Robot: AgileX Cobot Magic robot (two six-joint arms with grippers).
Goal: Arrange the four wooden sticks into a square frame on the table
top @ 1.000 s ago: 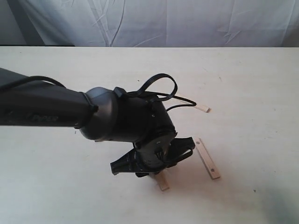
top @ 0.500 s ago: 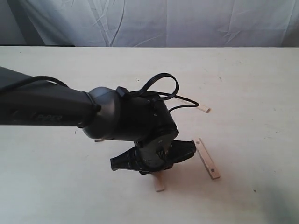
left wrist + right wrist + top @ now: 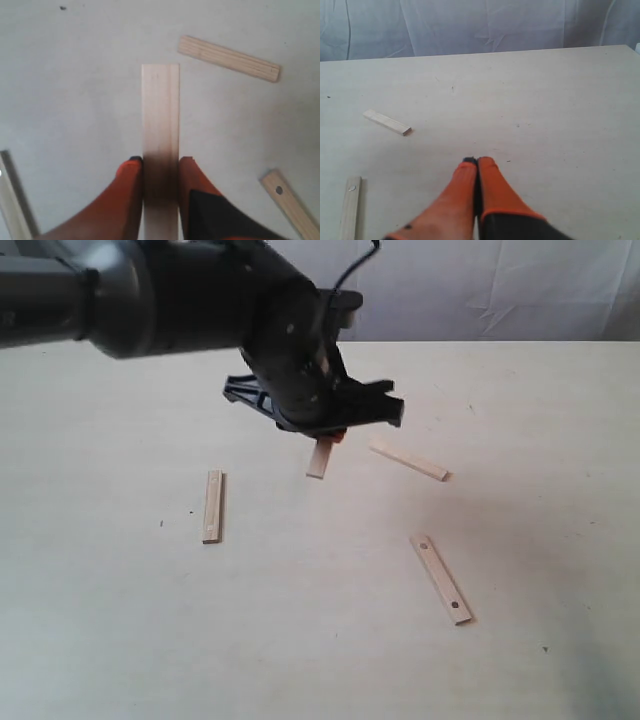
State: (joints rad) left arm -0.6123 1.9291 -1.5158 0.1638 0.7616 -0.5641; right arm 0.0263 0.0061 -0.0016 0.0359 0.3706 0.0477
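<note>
We find the left gripper (image 3: 325, 435) clamped on the held stick (image 3: 160, 110), clear of the table (image 3: 300, 660); its long axis runs across the fingers (image 3: 127, 195), roughly level; only the left wrist view shows that edge grip; only the right wrist view shows the right gripper (image 3: 477, 162), jaws together; the left stick (image 3: 212, 505), largely hidden earlier behind the low arm (image 3: 150, 290), now lies exposed.

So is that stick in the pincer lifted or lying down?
Lifted: the left pincer holds the wooden stick roughly level, clear of the table.
</note>
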